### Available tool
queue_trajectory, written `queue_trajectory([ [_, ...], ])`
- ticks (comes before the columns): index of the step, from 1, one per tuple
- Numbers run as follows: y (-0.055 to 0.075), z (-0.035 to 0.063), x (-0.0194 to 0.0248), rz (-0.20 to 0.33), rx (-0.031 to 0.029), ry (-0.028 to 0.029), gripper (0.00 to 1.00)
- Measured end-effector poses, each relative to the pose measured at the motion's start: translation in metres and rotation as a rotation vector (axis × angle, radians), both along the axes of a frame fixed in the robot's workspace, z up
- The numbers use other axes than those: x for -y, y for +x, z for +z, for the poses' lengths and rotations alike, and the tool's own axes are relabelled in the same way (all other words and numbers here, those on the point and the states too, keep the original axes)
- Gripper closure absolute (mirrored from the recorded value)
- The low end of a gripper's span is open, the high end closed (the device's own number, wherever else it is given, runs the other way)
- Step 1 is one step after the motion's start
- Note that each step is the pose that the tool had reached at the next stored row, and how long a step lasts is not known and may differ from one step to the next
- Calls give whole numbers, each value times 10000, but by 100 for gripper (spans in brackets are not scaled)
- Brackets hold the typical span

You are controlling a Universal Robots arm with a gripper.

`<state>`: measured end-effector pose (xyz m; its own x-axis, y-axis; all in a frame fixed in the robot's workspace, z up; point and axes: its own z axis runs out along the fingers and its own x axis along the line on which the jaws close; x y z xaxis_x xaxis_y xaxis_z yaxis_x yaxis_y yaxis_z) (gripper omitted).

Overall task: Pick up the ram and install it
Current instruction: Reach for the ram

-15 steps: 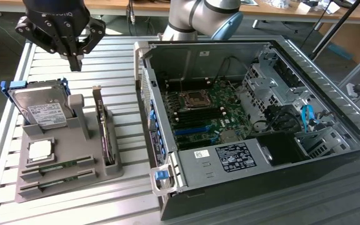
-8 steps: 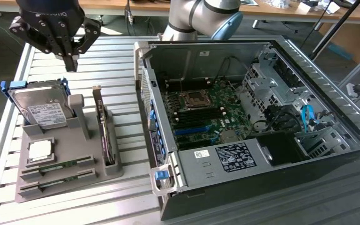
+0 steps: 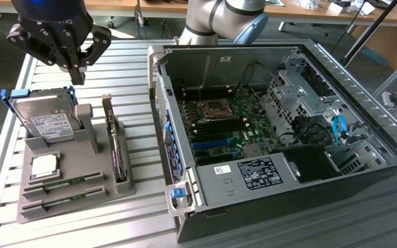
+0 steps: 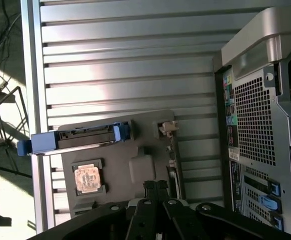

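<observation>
Two ram sticks lie on edge in the front slots of the grey holder (image 3: 81,199) at the exterior view's left: one ram (image 3: 62,183) sits just behind the other ram (image 3: 66,198), both thin and green. My black gripper (image 3: 77,76) hangs high above the holder's far end, over the hard drive (image 3: 50,124), well away from both sticks. Its fingers are shut with nothing between them. In the wrist view the gripper (image 4: 155,187) points down at the holder (image 4: 145,167).
The holder also carries a CPU chip (image 3: 45,165) and an upright dark expansion card (image 3: 116,150). An open computer case (image 3: 364,103) with its motherboard (image 3: 229,121) lies at the exterior view's right. The slatted metal table (image 3: 133,67) spreads between them.
</observation>
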<state>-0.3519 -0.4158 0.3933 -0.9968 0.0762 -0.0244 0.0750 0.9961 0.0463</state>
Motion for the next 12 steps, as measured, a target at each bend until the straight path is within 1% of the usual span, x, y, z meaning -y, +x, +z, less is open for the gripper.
queue_trajectory([
  [6,0,1,119,3,-1,-1,89],
  [9,0,0,194,3,-1,0,89],
  [12,0,0,255,4,-1,-1,89],
])
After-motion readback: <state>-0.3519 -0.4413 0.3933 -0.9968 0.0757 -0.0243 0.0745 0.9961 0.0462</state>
